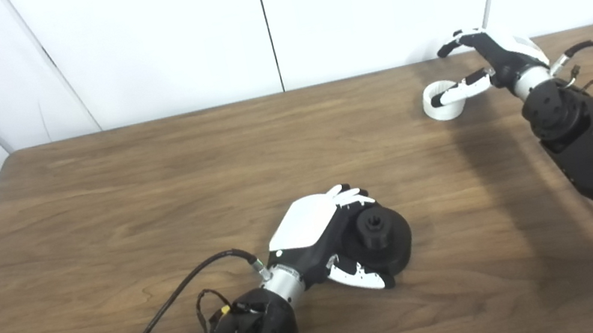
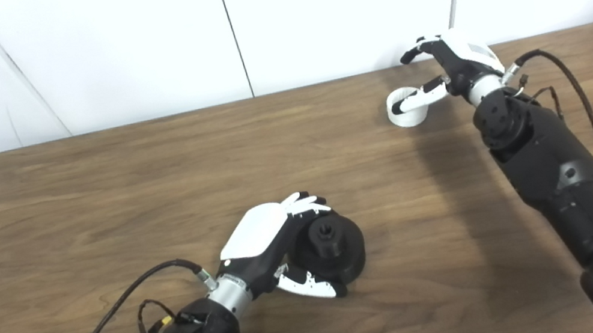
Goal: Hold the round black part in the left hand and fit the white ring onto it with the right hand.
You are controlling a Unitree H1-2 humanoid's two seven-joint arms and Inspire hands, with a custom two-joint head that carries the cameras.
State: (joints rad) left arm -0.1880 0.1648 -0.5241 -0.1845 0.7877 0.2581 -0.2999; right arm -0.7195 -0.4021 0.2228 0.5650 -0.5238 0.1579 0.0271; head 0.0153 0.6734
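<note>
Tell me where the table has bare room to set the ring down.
Bare wood: the far-left stretch of the table, from the wall to the left hand; the middle span between the black part and the ring; the near strip between the two arms. Crowded: around the left hand and part, and the far right corner, where the right hand is at the ring.

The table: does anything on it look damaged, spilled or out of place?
Nothing stands out. The left hand is closed around the round black part; the right hand reaches the white ring far across the table.
</note>
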